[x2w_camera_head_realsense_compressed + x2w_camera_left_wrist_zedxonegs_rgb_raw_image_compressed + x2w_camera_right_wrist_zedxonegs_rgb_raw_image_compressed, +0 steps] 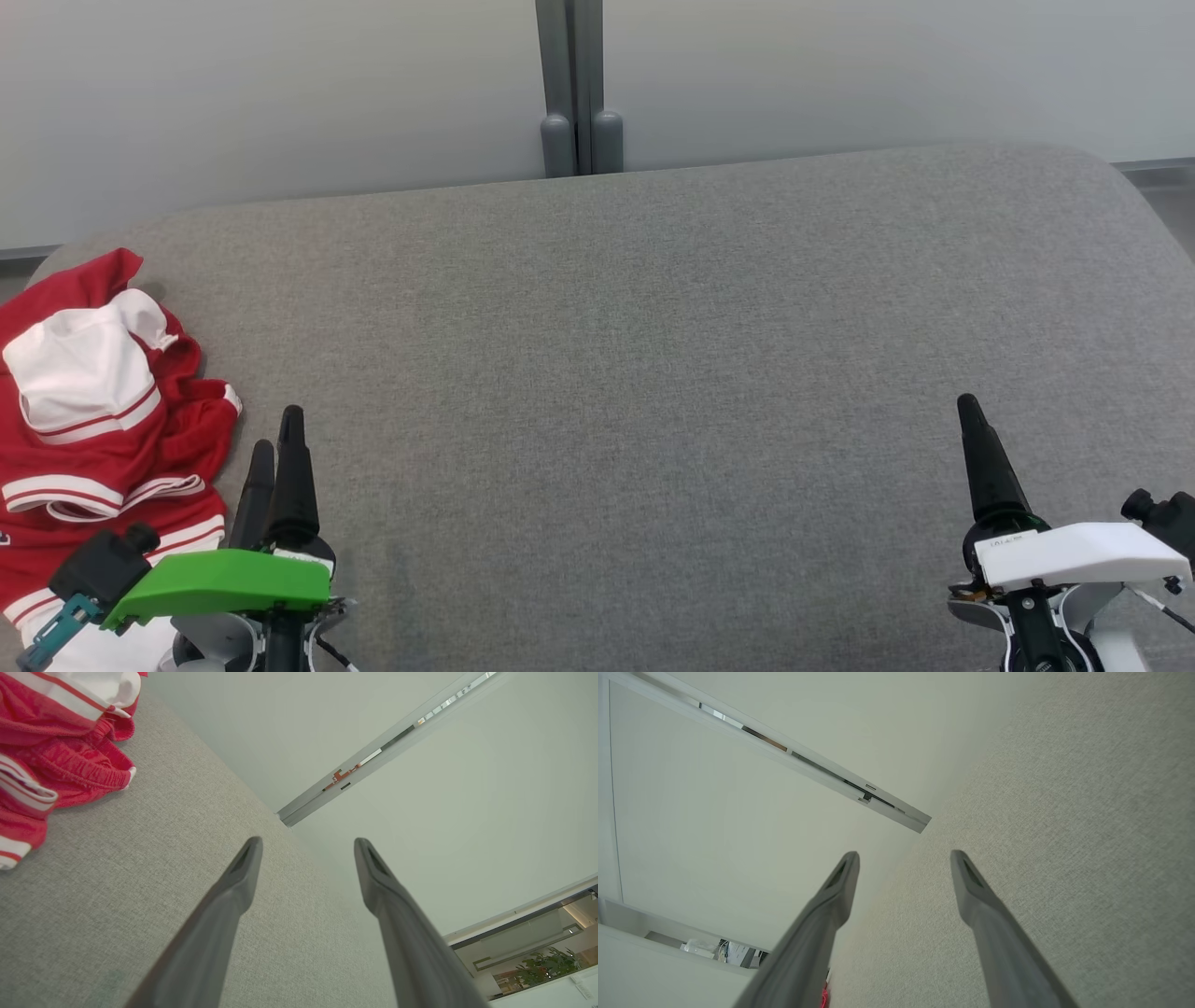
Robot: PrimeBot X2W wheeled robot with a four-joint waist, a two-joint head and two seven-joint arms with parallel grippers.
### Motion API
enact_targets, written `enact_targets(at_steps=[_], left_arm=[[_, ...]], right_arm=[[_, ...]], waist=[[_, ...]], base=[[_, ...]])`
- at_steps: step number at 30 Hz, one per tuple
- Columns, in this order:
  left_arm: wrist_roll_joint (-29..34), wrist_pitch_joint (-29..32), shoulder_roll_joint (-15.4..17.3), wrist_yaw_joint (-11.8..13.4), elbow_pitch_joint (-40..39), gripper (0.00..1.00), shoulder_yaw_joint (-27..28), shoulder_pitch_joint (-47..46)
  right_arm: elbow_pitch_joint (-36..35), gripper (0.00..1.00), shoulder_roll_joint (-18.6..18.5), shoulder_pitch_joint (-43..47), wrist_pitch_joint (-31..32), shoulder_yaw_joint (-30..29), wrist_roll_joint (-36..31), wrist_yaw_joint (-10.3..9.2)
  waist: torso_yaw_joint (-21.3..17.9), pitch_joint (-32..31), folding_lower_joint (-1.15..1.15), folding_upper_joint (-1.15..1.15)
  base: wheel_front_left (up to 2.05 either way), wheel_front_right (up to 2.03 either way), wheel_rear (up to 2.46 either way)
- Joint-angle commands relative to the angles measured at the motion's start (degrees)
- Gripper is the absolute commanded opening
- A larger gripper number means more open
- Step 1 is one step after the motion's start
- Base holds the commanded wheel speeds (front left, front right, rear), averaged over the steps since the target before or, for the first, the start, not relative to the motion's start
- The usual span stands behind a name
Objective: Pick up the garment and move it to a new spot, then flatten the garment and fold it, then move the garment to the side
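Note:
A crumpled red garment (103,439) with white panels and stripes lies in a heap at the left edge of the grey cushioned surface (635,373); the left wrist view has it at the upper left (60,751). Just right of that heap, near the front edge, my left gripper (277,439) stands open, nothing between its fingers (243,872). Far across at the lower right, my right gripper (971,411) is open and empty too, its fingers (966,882) spread above bare fabric.
A pale wall runs behind the surface, with a grey vertical post (577,89) at the back centre. The wide middle and right of the grey surface lie bare. The surface's corners are rounded at the back left and back right.

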Motion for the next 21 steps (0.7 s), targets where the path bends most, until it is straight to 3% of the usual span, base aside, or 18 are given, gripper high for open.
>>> enact_targets(at_steps=[1,21], left_arm=[[2.6,-0.6,0.4,0.2,-1.1,1.00,-0.2,-0.3],[22.0,-4.1,0.5,2.0,-1.7,1.00,-3.7,0.2]], right_arm=[[-1.3,1.00,-0.3,-0.3,-0.6,0.2,-2.2,0.01],[-3.8,1.00,-0.4,1.0,-4.1,1.9,-18.1,0.02]], waist=[[0.0,0.0,0.00,0.00],[0.7,0.3,0.00,0.00]], base=[[0.00,0.00,0.00],[0.00,0.00,0.00]])
